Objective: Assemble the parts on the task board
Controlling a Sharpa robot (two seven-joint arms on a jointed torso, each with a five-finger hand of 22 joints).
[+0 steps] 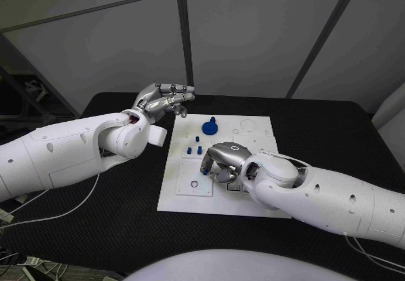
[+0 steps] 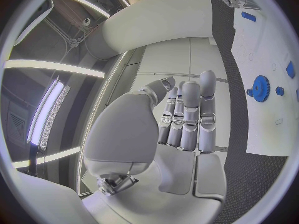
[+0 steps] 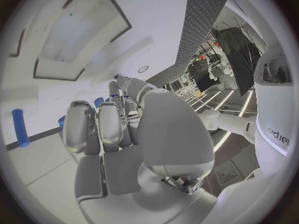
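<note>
While left hand (image 1: 166,98) hovers apart, right hand (image 1: 223,161) fingers (image 3: 93,124) touch blue parts (image 1: 193,150).

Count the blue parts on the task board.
At least 5 visible: a blue gear at the far middle, a small peg nearer, two pegs nearer still, one at the right fingertips. The right hand may hide more.
</note>
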